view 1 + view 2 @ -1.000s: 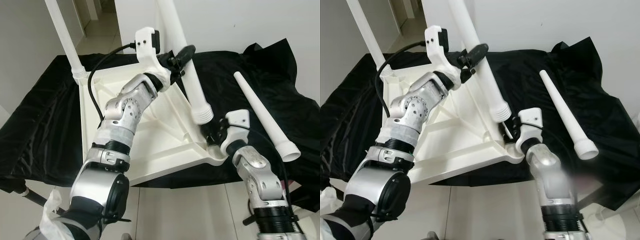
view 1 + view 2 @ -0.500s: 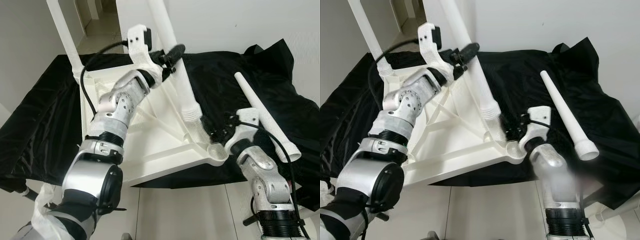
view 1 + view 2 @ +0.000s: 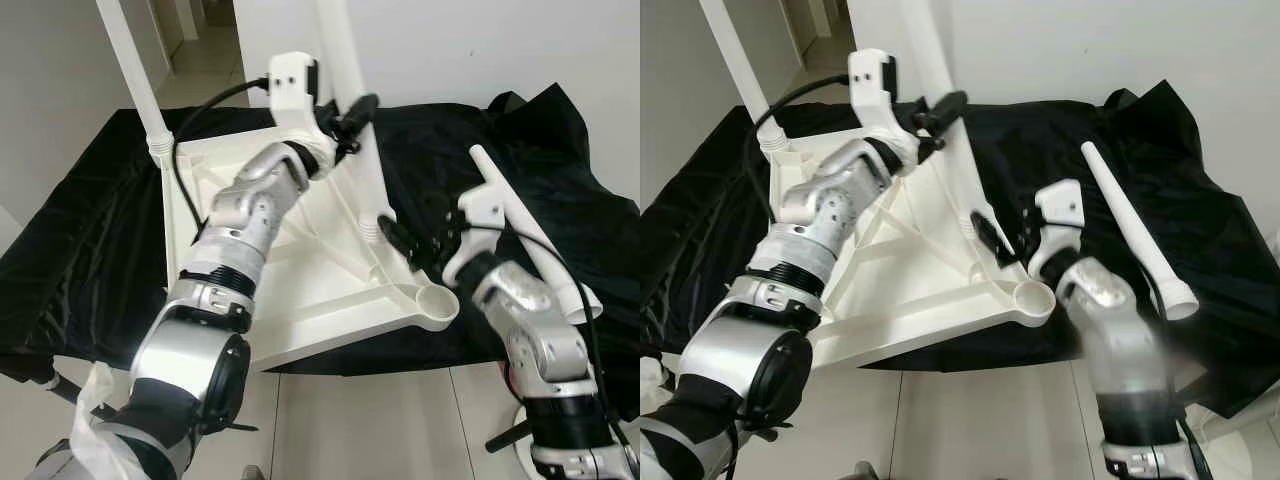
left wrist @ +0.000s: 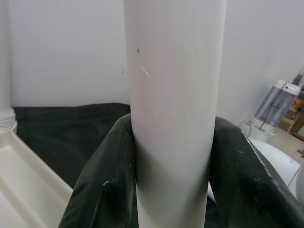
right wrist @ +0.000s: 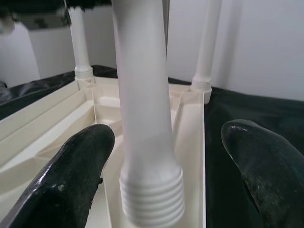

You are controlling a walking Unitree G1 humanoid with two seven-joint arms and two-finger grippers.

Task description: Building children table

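Note:
The white children's table top (image 3: 300, 290) lies upside down on a black cloth (image 3: 90, 230). My left gripper (image 3: 355, 110) is shut on a white table leg (image 3: 362, 170), held nearly upright; its fingers (image 4: 102, 190) wrap the leg (image 4: 173, 118). The leg's threaded end (image 3: 375, 228) hangs above the table's underside, short of the empty corner socket (image 3: 437, 305). My right gripper (image 3: 420, 238) is open, its fingers (image 5: 71, 185) standing either side of the threaded end (image 5: 152, 190) without touching it.
A loose white leg (image 3: 525, 235) lies on the cloth to the right. One fitted leg (image 3: 135, 80) stands at the far left corner, another (image 5: 206, 47) at a further corner. Tiled floor lies below the near table edge. A heater (image 4: 280, 102) stands off to the side.
My right gripper has come up from the corner socket to the leg's threaded end. The leg's lower end has shifted away from the socket, toward the table's inside.

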